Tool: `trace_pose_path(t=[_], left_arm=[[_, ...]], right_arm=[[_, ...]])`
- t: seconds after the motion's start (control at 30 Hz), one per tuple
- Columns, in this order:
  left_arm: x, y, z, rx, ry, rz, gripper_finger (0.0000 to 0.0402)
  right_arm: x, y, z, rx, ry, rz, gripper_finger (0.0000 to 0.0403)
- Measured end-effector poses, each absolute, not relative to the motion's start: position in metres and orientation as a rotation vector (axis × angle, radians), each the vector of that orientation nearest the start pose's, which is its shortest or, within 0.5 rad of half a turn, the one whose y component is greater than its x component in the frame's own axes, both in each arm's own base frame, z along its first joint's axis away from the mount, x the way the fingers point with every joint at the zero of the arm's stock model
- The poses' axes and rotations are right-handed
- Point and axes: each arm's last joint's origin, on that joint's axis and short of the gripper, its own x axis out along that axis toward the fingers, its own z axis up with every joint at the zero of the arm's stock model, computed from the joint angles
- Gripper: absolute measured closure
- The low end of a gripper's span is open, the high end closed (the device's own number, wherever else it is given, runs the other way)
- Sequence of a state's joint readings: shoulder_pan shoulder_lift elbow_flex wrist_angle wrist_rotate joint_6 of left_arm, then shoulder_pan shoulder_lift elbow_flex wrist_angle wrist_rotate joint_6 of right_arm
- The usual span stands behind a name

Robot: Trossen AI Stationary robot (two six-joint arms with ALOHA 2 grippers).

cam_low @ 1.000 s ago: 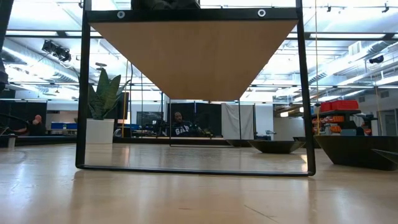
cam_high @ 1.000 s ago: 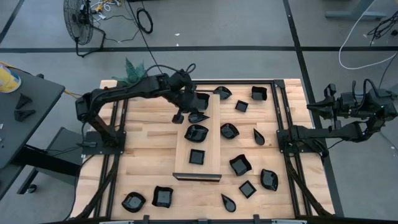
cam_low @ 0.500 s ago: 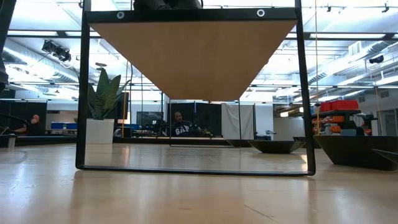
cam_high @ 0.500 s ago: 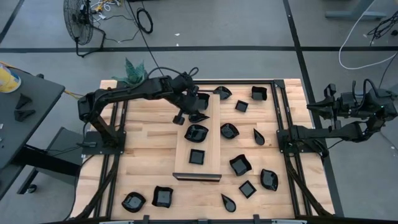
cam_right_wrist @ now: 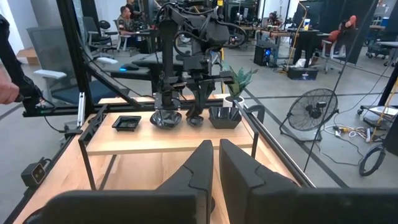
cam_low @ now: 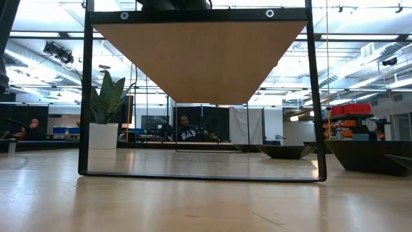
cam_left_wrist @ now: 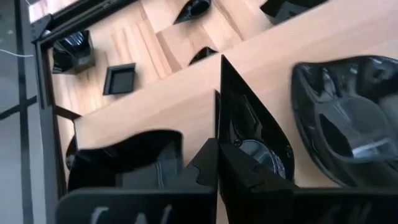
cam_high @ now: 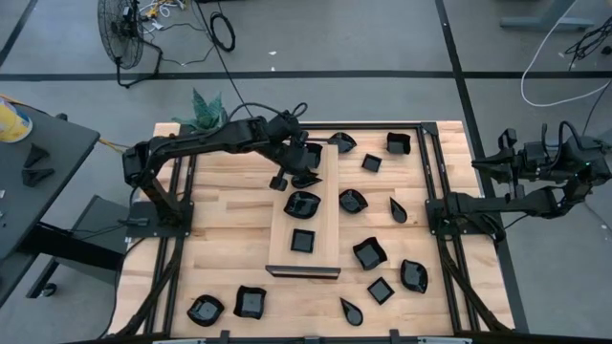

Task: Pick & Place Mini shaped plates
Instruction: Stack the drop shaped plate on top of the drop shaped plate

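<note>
Since the earlier frame the left arm has edged slightly toward the long pale wooden board (cam_high: 304,215), carrying its dish with it; the right arm has not stirred.

From above, the left gripper (cam_high: 295,179) sits at the board's far end, jaws pinched on the rim of a glossy black teardrop plate (cam_high: 307,179). Three more mini shaped plates lie on the board: a wavy-rimmed bowl (cam_high: 301,203), a leaf-shaped bowl and a small square dish (cam_high: 302,240). Others are scattered over the butcher-block surface (cam_high: 225,239), among them a square one (cam_high: 381,290) and a leaf shape (cam_high: 351,311). The right gripper (cam_high: 509,155) waits off the surface's right edge.

The level camera shows the board's smooth underside (cam_low: 199,58) inside a black metal frame (cam_low: 84,96).

The left wrist camera shows the jaws closed on the thin, shiny edge of the teardrop plate (cam_left_wrist: 252,134), tilted on edge above the board, with the wavy bowl (cam_left_wrist: 345,127) beside it.

The right wrist camera shows its jaws nearly together, holding nothing.
</note>
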State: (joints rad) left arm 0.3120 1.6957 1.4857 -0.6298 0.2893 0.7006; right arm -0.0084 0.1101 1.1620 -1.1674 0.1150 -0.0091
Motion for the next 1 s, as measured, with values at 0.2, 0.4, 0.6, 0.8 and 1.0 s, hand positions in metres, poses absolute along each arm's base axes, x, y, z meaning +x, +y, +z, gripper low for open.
trace_pose_path(t=[0.2, 0.4, 0.6, 0.8, 1.0], left_arm=[[0.3533, 0.1052, 0.301, 0.425, 0.772, -0.263, 0.0394], [0.353, 0.107, 0.3005, 0.452, 0.808, -0.201, 0.0385], [0.353, 0.107, 0.3005, 0.453, 0.811, -0.195, 0.0388], [0.3531, 0.106, 0.3005, 0.444, 0.802, -0.215, 0.0381], [0.3532, 0.1053, 0.3006, 0.438, 0.794, -0.229, 0.0381]], right_arm=[[-0.0772, -0.0027, 0.3639, -0.015, 0.115, -0.123, 0.0369], [-0.0771, -0.0027, 0.364, -0.015, 0.116, -0.123, 0.0369], [-0.0771, -0.0027, 0.364, -0.015, 0.116, -0.123, 0.0369], [-0.0771, -0.0027, 0.364, -0.015, 0.116, -0.123, 0.0369], [-0.0772, -0.0027, 0.364, -0.015, 0.116, -0.123, 0.0369]])
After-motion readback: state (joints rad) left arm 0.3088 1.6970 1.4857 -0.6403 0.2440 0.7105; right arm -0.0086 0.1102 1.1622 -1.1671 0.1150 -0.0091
